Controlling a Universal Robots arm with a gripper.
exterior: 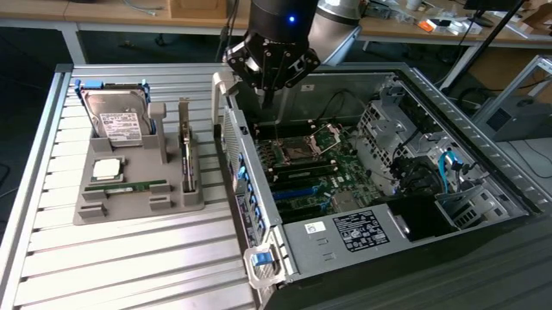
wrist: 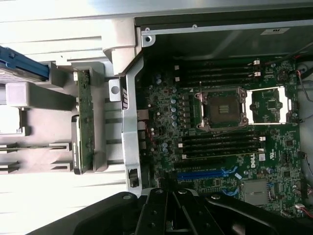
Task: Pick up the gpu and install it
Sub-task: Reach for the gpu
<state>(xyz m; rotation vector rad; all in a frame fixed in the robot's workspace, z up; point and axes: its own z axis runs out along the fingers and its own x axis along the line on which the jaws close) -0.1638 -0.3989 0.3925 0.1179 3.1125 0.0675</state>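
The gpu [exterior: 185, 155] stands on its long edge in a slot of the grey holder [exterior: 129, 208], at the exterior view's left of the open computer case [exterior: 483, 161]. From the wrist it appears as a thin green strip, the gpu [wrist: 86, 122], just outside the case wall. My gripper [exterior: 268, 97] hangs over the case's rear wall, above the motherboard [exterior: 324, 171] and to the exterior view's right of the gpu. Its dark fingers [wrist: 155, 215] are shut with nothing between them, and they touch nothing.
The holder also carries a silver hard drive [exterior: 116, 119], a square processor [exterior: 107, 169] and a narrow green memory stick [exterior: 128, 187]. Inside the case are the open processor socket [wrist: 222, 108], a blue slot [wrist: 203, 174] and the power supply [exterior: 362, 232].
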